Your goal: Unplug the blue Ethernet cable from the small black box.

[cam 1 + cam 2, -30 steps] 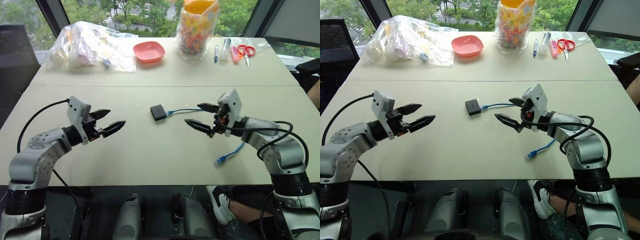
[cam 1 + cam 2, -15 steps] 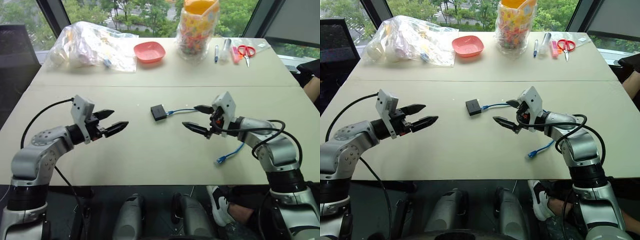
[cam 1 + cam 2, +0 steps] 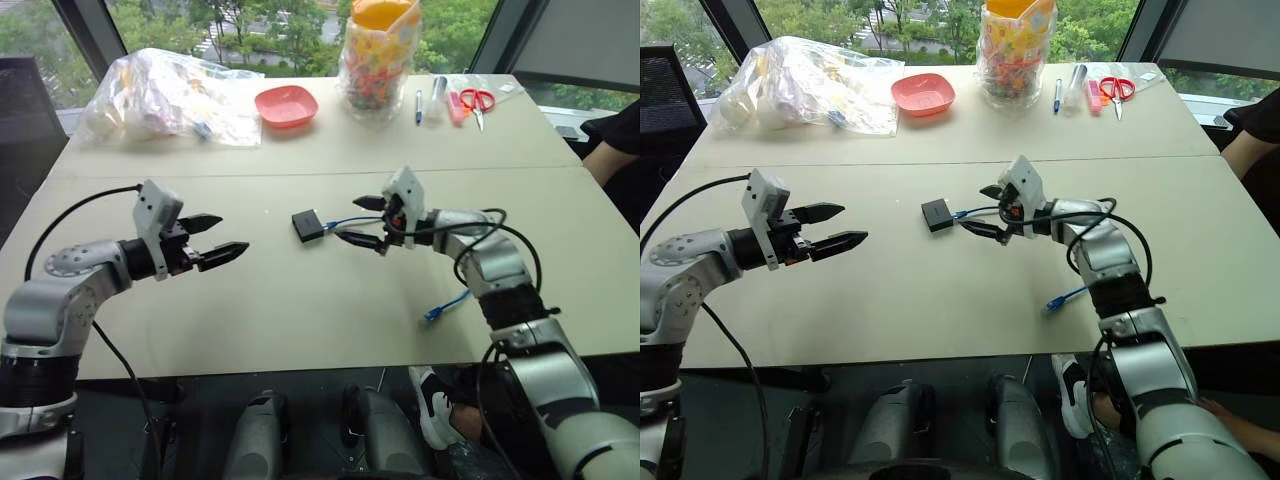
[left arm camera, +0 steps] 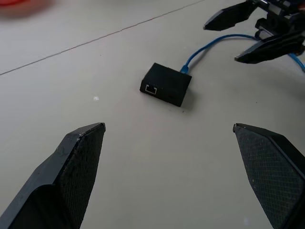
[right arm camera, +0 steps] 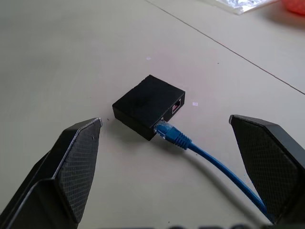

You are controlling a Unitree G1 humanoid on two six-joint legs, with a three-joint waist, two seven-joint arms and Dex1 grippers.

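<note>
The blue Ethernet cable (image 3: 352, 221) is plugged into the small black box (image 3: 307, 225), which lies flat near the middle of the table (image 3: 300, 310). In the left eye view, the cable runs from the box toward the right gripper (image 3: 361, 221), passes under that arm and ends with a free plug near the table's front edge. The right gripper's fingers are apart, one on each side of the cable, just beside the box and not touching it. The left gripper (image 3: 218, 237) hangs above the table, well apart from the box, fingers also spread.

In the left wrist view, the box (image 4: 166, 84) shows an empty port on one side, and the cable (image 4: 202, 50) leaves another side.

In the right wrist view, the blue plug (image 5: 170, 134) sits in the box (image 5: 147, 106), beside a second free port, between the two spread fingers (image 5: 71, 162).
</note>
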